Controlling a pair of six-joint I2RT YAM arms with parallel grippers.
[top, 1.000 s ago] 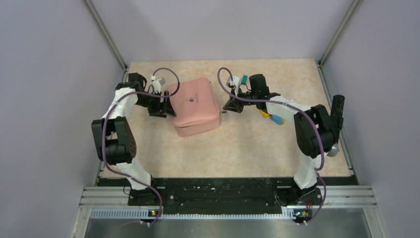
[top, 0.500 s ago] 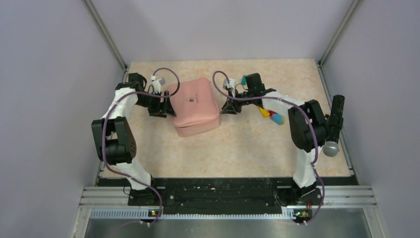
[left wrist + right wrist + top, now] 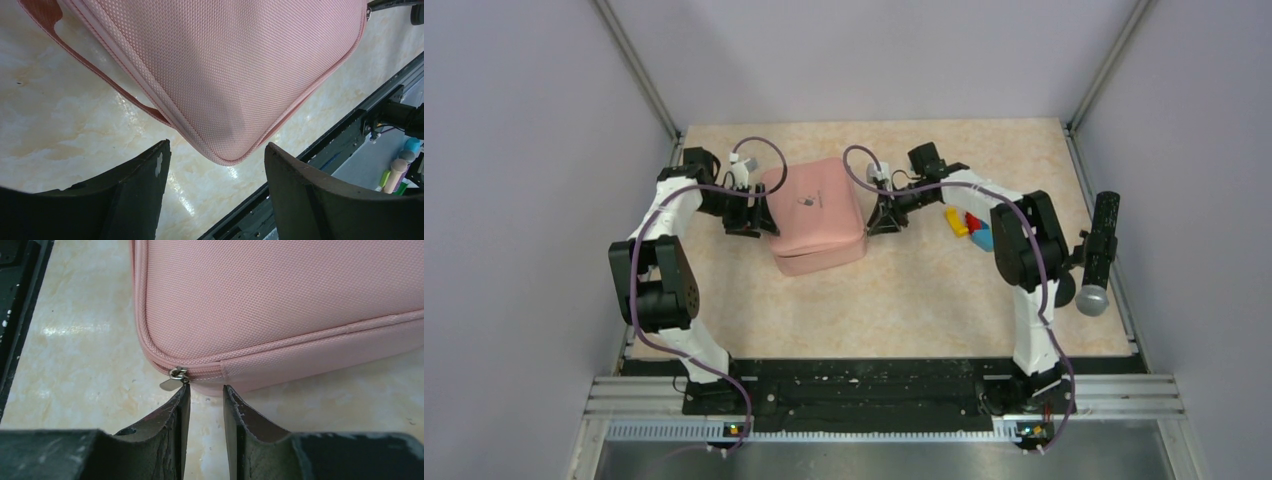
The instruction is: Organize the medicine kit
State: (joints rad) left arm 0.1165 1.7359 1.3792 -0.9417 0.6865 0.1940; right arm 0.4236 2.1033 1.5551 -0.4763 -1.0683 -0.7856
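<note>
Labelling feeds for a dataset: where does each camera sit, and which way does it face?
Top external: above and behind the bases, looking down at the table; both arms whole, left gripper and right gripper flanking the medicine kit.
Left wrist: looks past its open fingers at a kit corner.
Right wrist: looks past its narrowly parted fingers at the zipper pull.
Shared: all show the kit.

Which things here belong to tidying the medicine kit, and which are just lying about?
Belonging to the job: pink medicine kit, closed; its zip pull; left pincer, open around a corner of the kit; right pincer, slightly open at the zip pull.
Lying about, seemingly: small coloured blocks, to the right of the kit.
</note>
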